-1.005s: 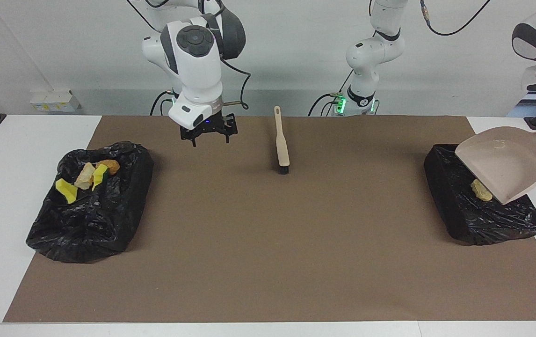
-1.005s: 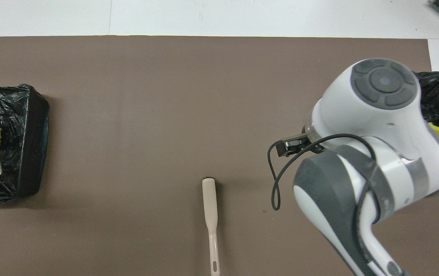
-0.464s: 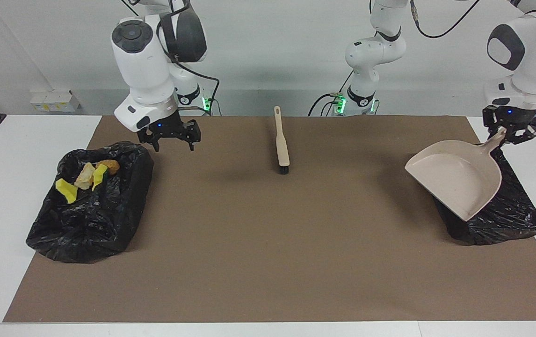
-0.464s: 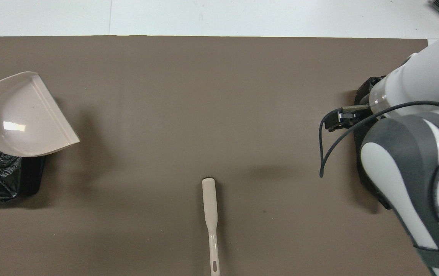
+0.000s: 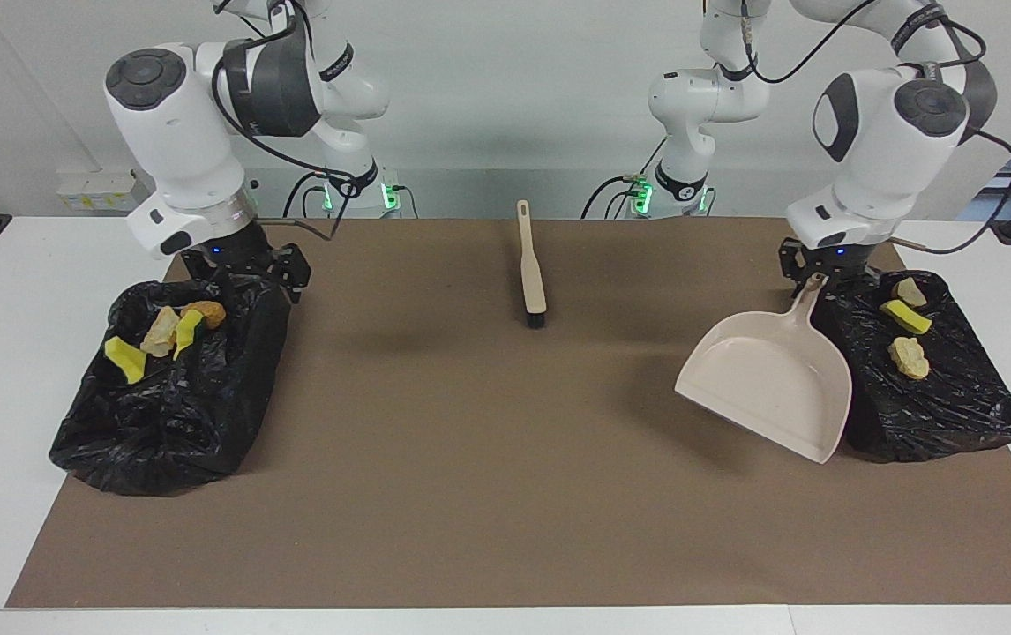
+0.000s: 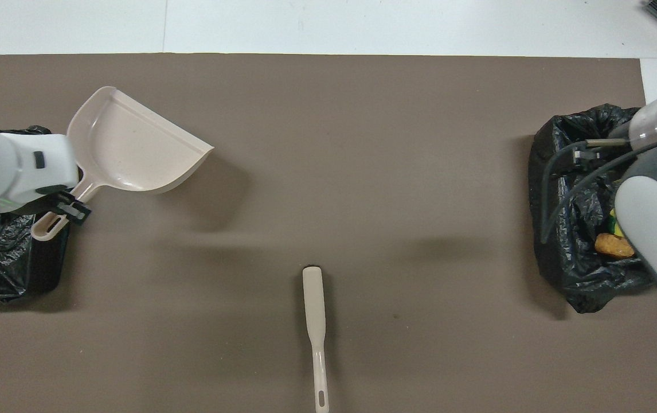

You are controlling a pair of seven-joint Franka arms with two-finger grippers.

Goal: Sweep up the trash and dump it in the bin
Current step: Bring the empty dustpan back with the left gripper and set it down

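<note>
A: On the white table (image 5: 47, 265), what is lying?
B: A brown mat (image 5: 505, 494) is lying, carrying two bins (image 5: 170, 414) holding trash (image 5: 907, 357); a brush (image 5: 530, 265) is resting mid-mat.
A: Grippers?
B: Left gripper (image 5: 810, 275) is clamping the dustpan (image 5: 770, 384) handle over the mat; right gripper (image 5: 245, 269) is hanging open over a bin.

brush (image 5: 530, 266) between two bins (image 5: 166, 379), trash (image 5: 908, 357) in both, apparently

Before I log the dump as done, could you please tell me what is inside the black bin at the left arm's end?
Three trash lumps lie on the black bin's liner: two tan chunks and a yellow sponge bit. The dustpan hides the bin's wall toward the brush.
</note>
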